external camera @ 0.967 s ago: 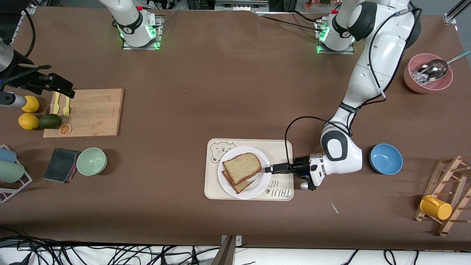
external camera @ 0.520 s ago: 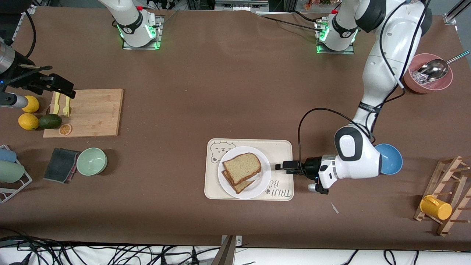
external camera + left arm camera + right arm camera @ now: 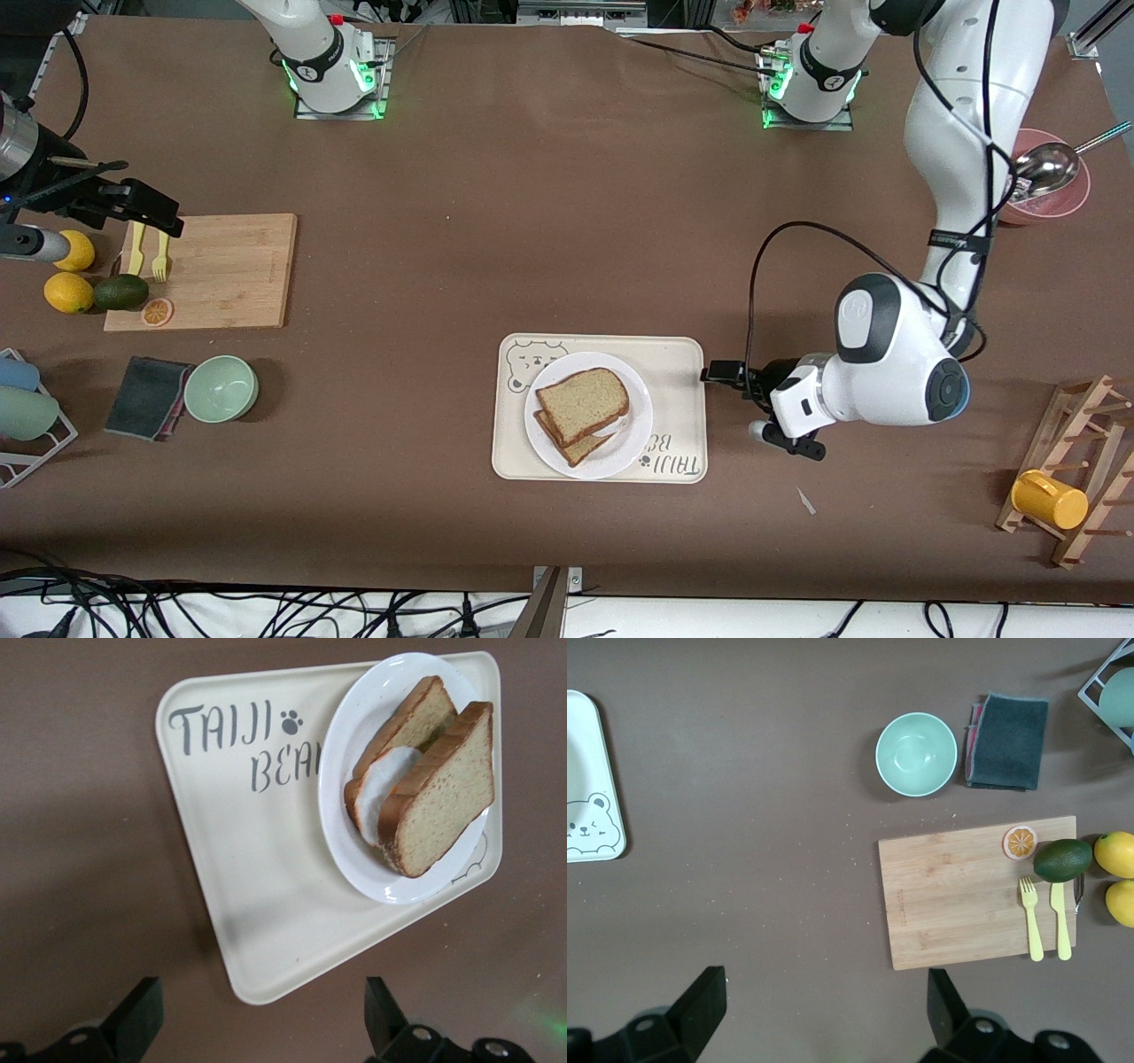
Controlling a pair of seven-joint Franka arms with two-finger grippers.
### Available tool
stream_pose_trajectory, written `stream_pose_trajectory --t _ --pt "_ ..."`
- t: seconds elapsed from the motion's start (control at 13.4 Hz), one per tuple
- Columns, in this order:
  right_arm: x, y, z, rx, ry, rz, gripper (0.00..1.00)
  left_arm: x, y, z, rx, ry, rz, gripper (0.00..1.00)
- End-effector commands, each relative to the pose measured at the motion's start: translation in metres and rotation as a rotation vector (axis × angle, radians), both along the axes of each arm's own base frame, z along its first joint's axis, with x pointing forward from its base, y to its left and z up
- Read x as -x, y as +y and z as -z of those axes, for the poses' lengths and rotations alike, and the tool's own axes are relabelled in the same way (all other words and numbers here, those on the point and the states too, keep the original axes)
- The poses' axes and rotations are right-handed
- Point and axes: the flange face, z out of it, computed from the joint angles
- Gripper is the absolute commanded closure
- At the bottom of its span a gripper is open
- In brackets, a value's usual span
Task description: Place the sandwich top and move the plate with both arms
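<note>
The sandwich top (image 3: pixel 583 403), a plain brown bread slice, lies on a lower slice with egg white (image 3: pixel 381 799) showing between them. Both sit on the white plate (image 3: pixel 634 432), which rests on the cream bear-print tray (image 3: pixel 678 368). In the left wrist view the top slice (image 3: pixel 447 793) leans across the plate (image 3: pixel 341 828) on the tray (image 3: pixel 266 868). My left gripper (image 3: pixel 722 373) is open and empty, just off the tray's edge toward the left arm's end; its fingers straddle the tray corner (image 3: pixel 257 1019). My right gripper (image 3: pixel 151 208) waits open above the cutting board's edge (image 3: pixel 824 1010).
A wooden cutting board (image 3: pixel 213 270) holds a yellow fork, a yellow knife and an orange slice, with lemons and an avocado (image 3: pixel 120 291) beside it. A green bowl (image 3: pixel 221 388) and dark cloth (image 3: pixel 146 397) lie nearer the camera. A pink bowl with a metal scoop (image 3: pixel 1050 173) and a rack with a yellow mug (image 3: pixel 1050 501) stand at the left arm's end.
My left gripper has drawn back from the plate, off the tray toward the left arm's end, and its jaws have opened. The bread stays on the plate. The right arm has not moved.
</note>
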Motion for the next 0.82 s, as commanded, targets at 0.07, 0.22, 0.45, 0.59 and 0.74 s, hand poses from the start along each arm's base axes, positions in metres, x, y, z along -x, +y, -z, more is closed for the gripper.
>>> stream_pose_trajectory --t 0.07,0.22,0.45,0.59,0.74 --pt "0.002 -0.003 0.002 0.011 -0.001 -0.001 0.00 0.019 0.023 -0.071 -0.271 -0.002 0.065 0.00" --pt "0.002 0.003 0.000 0.010 -0.002 -0.016 0.00 0.031 0.024 -0.111 -0.400 -0.016 0.033 0.00" --pt "0.002 0.006 0.000 0.001 -0.003 -0.018 0.00 0.056 0.032 -0.175 -0.456 0.015 -0.085 0.00" --pt "0.002 0.007 0.000 -0.001 -0.001 -0.009 0.00 0.077 0.047 -0.233 -0.473 -0.013 -0.116 0.00" --pt "0.002 0.006 0.001 -0.002 0.000 -0.001 0.00 0.096 0.060 -0.282 -0.474 -0.066 -0.149 0.00"
